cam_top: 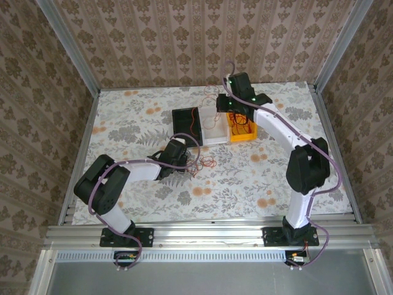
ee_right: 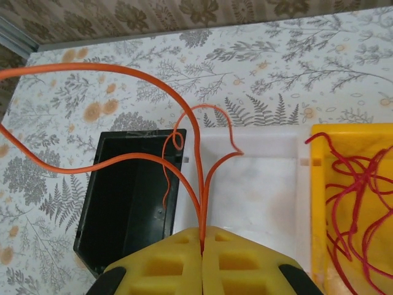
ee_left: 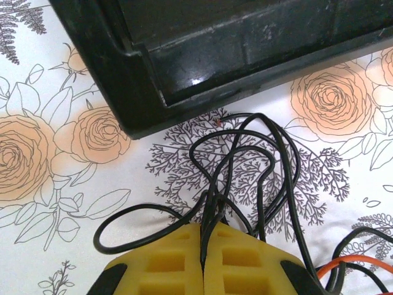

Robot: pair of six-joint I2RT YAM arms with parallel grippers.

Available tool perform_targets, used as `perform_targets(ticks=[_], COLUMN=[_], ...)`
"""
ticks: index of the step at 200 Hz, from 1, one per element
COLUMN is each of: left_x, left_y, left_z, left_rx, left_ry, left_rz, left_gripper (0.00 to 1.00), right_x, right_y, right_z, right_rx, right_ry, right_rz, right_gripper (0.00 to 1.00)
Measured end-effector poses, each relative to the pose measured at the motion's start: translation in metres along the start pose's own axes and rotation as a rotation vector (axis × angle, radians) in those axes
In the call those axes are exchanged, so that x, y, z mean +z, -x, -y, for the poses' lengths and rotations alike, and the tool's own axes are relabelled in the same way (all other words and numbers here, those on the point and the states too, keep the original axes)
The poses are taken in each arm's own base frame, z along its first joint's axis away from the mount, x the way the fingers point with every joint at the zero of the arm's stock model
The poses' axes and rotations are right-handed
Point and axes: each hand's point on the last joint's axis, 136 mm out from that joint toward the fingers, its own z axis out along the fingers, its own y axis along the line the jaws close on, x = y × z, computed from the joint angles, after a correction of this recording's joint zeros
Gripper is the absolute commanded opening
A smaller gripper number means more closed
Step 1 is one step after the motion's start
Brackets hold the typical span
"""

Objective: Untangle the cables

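Observation:
Thin black cables [ee_left: 209, 202] loop over the flowered table, and my left gripper [ee_left: 202, 226] is shut on their bundle just in front of the black bin [ee_left: 215, 49]. In the top view that gripper [cam_top: 186, 165] sits at a small tangle of wires [cam_top: 201, 163]. An orange strand [ee_left: 356, 264] lies at its right. My right gripper [ee_right: 201, 230] is shut on an orange wire [ee_right: 198, 173], held up over the black bin [ee_right: 132, 184] and white bin [ee_right: 258, 196]. Its loops arc left across the table. Loose red wires [ee_right: 353, 184] lie in the yellow bin [ee_right: 381, 132].
Black [cam_top: 186, 120], white [cam_top: 214, 134] and yellow [cam_top: 241, 132] bins stand side by side at the table's far middle. My right gripper [cam_top: 222, 106] hovers above them. Patterned walls and metal rails enclose the table on three sides.

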Motion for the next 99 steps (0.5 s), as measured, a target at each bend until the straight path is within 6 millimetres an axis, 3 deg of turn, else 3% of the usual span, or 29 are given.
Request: perform_targets(ticks=[18, 35, 64, 78, 99], left_x=[0.000, 0.001, 0.001, 0.001, 0.001], left_y=[0.000, 0.000, 0.001, 0.001, 0.001], left_z=[-0.003, -0.007, -0.009, -0.009, -0.009], left_rx=[-0.009, -0.024, -0.040, -0.040, -0.040], left_ry=[0.007, 0.013, 0.017, 0.017, 0.017], left_rz=[-0.004, -0.004, -0.004, -0.004, -0.004], left_gripper=[0.00, 0.00, 0.00, 0.00, 0.00], right_x=[-0.026, -0.063, -0.122, -0.138, -0.146], right_y=[0.020, 0.051, 0.088, 0.099, 0.104], right_z=[-0.013, -0.037, -0.070, -0.081, -0.088], right_rx=[-0.015, -0.040, -0.085, -0.101, -0.113], right_ry=[0.065, 0.158, 0.282, 0.322, 0.353], right_rz=[0.076, 0.191, 0.339, 0.381, 0.398], right_gripper=[0.06, 0.06, 0.06, 0.06, 0.06])
